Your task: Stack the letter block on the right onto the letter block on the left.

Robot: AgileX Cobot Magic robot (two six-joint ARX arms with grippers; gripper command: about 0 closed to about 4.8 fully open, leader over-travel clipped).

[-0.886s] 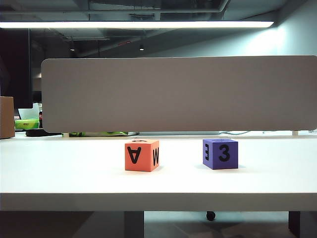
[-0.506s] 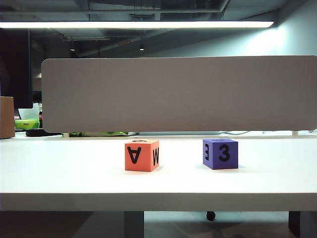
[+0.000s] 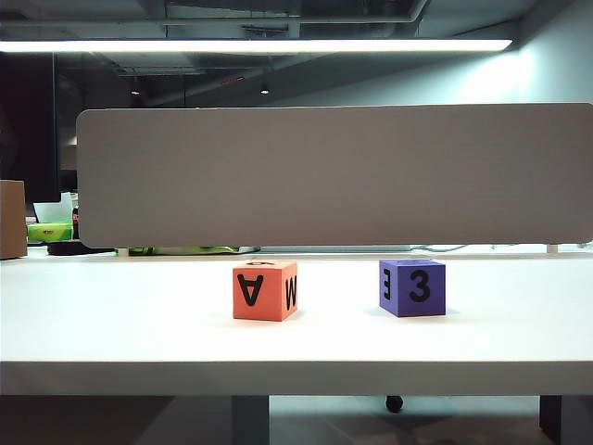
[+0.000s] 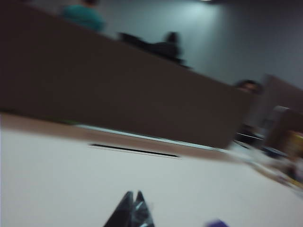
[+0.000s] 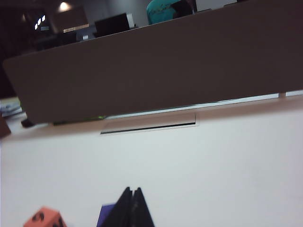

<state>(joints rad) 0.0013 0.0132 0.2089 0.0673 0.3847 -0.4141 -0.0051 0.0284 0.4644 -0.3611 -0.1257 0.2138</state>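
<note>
An orange letter block (image 3: pixel 266 291) marked A and W sits on the white table (image 3: pixel 120 315), left of a purple block (image 3: pixel 412 287) marked 3 and E. Neither arm shows in the exterior view. My right gripper (image 5: pixel 132 190) is shut with nothing held, its dark tips above the table; the purple block (image 5: pixel 106 213) peeks out just behind them and the orange block (image 5: pixel 45 219) lies off to one side. My left gripper (image 4: pixel 134 194) is shut too, empty, over bare table, with a sliver of the purple block (image 4: pixel 216 223) at the frame edge.
A tall grey partition (image 3: pixel 334 176) stands along the table's far edge. A cable slot (image 5: pixel 147 127) is cut in the tabletop near it. A brown box (image 3: pixel 12 219) and green items (image 3: pixel 51 231) sit at the far left beyond the table.
</note>
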